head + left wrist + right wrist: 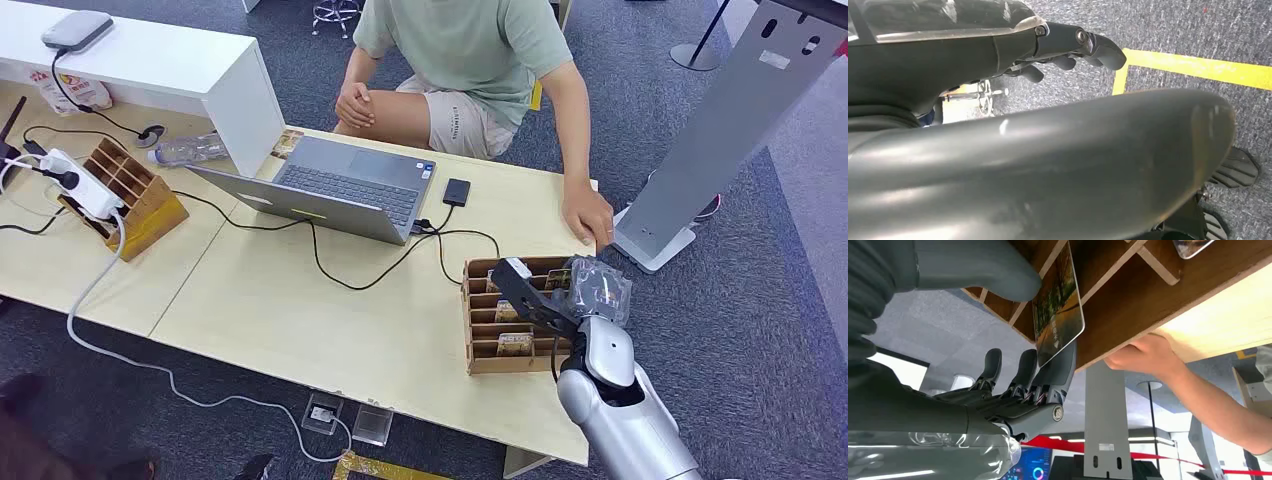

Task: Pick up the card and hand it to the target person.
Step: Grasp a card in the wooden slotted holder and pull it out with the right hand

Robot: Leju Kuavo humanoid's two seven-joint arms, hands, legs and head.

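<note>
Open laptop [345, 188], grey kiosk stand [715, 130]

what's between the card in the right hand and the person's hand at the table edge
The rack's side wall and dividers. The right hand pinches the card at the wooden rack, and the person's hand rests on the table edge just past the rack. The card seems partly within a slot, so it likely must come clear of the dividers first.

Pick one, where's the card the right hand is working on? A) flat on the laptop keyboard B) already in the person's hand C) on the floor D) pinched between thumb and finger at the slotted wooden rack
D: thumb and finger of the right hand pinch the card at the wooden rack.
</note>
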